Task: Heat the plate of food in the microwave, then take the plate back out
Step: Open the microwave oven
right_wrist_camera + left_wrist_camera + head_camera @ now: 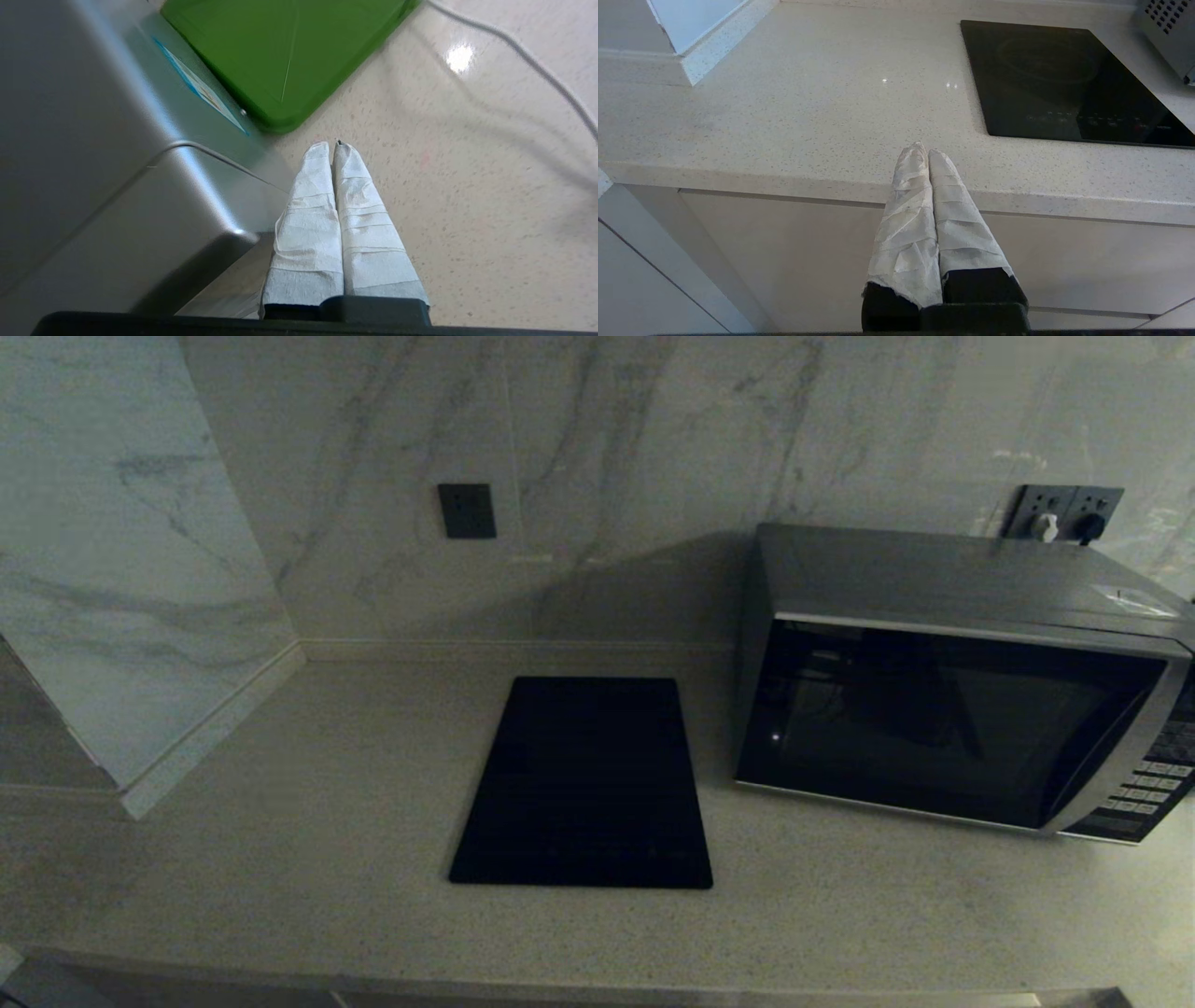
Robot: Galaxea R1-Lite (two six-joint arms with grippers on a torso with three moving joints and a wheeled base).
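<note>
- Right claw [331, 145]: 2 tape-wrapped fingers [308, 210] pressed together, nothing pinched, touching nothing.
- It hung over pale speckled bench [467, 196], just beside the grey side wall of the microwave [93, 140]; tips pointed twd a green tray [289, 51] lying near that wall. Thin grey cable [537, 65] ran across bench further off.
- Left claw [928, 151]: 2 wrapped fingers also pressed together, empty; sat off the bench's front edge, in front of cabinet face [784, 256], aimed up over the bench twd flat black slab [1064, 84].
- Neither arm showed in head view.
- Microwave [952, 681] stood on bench at right, against marble wall [607, 448], door closed, button panel [1144, 784] on its right end; black slab just left of it.
- Plate of food: not seen in any view; dark door glass hid the inside.
</note>
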